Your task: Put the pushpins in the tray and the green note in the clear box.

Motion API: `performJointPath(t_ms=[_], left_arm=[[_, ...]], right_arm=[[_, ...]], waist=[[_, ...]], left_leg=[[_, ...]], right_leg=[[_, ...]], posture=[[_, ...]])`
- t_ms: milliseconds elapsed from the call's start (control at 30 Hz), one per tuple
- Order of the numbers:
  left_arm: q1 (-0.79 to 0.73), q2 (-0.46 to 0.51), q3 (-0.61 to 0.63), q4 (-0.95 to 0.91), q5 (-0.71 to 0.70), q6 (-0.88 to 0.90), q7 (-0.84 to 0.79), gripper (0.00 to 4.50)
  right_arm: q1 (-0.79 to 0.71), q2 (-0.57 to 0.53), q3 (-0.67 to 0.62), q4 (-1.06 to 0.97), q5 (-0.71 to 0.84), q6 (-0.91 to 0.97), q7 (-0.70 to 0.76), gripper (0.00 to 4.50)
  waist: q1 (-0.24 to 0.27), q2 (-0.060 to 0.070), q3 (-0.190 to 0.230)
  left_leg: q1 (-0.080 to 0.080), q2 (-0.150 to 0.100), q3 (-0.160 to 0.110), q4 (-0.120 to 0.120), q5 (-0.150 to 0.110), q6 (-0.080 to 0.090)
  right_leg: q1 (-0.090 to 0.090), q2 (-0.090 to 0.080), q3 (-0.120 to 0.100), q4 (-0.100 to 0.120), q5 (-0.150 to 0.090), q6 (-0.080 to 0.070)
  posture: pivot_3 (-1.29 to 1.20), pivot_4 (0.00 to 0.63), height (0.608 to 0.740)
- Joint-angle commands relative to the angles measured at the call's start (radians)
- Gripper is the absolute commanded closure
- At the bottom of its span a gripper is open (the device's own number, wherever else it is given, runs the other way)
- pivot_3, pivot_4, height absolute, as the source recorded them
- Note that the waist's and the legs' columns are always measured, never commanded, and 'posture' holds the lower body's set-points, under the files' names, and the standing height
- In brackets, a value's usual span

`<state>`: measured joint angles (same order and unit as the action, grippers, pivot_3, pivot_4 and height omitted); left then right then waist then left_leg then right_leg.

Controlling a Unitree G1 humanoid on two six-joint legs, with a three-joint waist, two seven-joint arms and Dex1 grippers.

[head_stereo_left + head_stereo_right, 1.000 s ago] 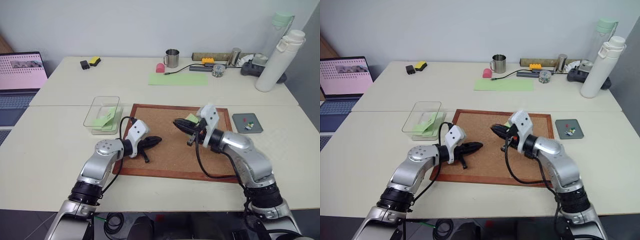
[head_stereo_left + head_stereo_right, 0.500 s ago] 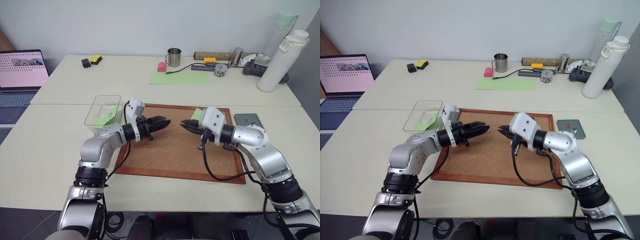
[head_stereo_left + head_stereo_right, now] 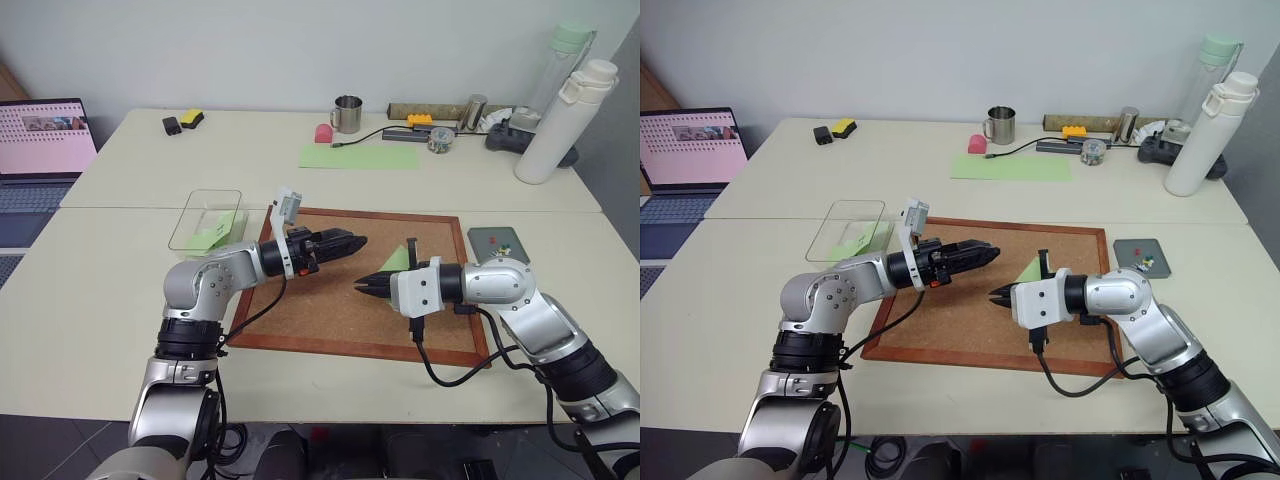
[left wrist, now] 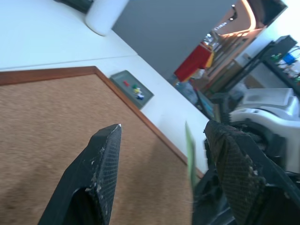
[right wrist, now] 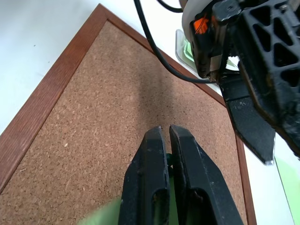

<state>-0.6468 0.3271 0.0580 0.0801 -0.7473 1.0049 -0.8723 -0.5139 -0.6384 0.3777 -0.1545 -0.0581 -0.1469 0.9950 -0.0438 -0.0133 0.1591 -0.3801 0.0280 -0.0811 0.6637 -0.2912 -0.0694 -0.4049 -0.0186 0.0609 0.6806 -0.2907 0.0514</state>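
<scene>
We find both arms raised above the cork board (image 3: 330,300), their grippers pointing toward each other. The right gripper (image 3: 362,285) has its fingers (image 5: 154,154) pressed together on a corner of the green note (image 3: 401,260), which stands up off the board beside the wrist; in the right wrist view we see green paper between and below the fingertips. The left gripper (image 3: 352,241) points to the robot's right with its two fingers (image 4: 101,159) spread apart and nothing between them; in the left wrist view the note's edge (image 4: 189,154) shows near one finger, and we cannot tell whether they touch.

The clear box (image 3: 205,221) sits on the table just off the board's left edge, with green paper lying inside it. The tray (image 3: 496,244) sits just off the board's right edge, and we see a few pushpins (image 4: 135,89), red, green and others, resting in it.

At the far side of the table (image 3: 100,300) we note a large pale green sheet (image 3: 358,156), a metal mug (image 3: 346,114) and a white bottle (image 3: 555,120), all well apart from the arms. A laptop (image 3: 40,150) stands at the far left
</scene>
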Motion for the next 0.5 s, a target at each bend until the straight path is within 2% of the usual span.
performJointPath(t_ms=[33, 367, 500], left_arm=[[-0.019, -0.001, 0.021, -0.032, -0.036, 0.009, 0.0, 1.49], [-0.012, 0.039, 0.211, -0.002, -0.123, 0.034, 0.087, 1.49], [0.057, 0.07, 0.162, -0.089, -0.114, 0.036, 0.065, 1.49]], right_arm=[[-0.029, 0.018, -0.006, -0.007, -0.003, -0.023, 0.004, 4.5], [-0.007, 0.074, -0.203, -0.015, 0.112, 0.183, -0.128, 4.5], [-0.012, 0.073, -0.239, -0.025, 0.137, 0.219, -0.139, 4.5]], waist=[[0.0, 0.0, 0.0], [0.004, 0.0, 0.0], [0.006, 0.0, 0.0]], left_leg=[[0.0, 0.0, 0.0, 0.0, 0.0, -0.001], [0.0, 0.0, 0.0, 0.0, 0.001, -0.002], [0.0, 0.0, 0.0, 0.0, 0.001, -0.001]], right_leg=[[0.0, 0.0, 0.0, 0.0, 0.0, 0.0], [0.0, 0.0, 0.0, 0.0, 0.0, 0.0], [0.0, -0.001, 0.0, 0.0, 0.0, 0.0]], posture=[[0.0, 0.15, 0.74], [0.0, 0.15, 0.74], [0.0, 0.15, 0.74]])
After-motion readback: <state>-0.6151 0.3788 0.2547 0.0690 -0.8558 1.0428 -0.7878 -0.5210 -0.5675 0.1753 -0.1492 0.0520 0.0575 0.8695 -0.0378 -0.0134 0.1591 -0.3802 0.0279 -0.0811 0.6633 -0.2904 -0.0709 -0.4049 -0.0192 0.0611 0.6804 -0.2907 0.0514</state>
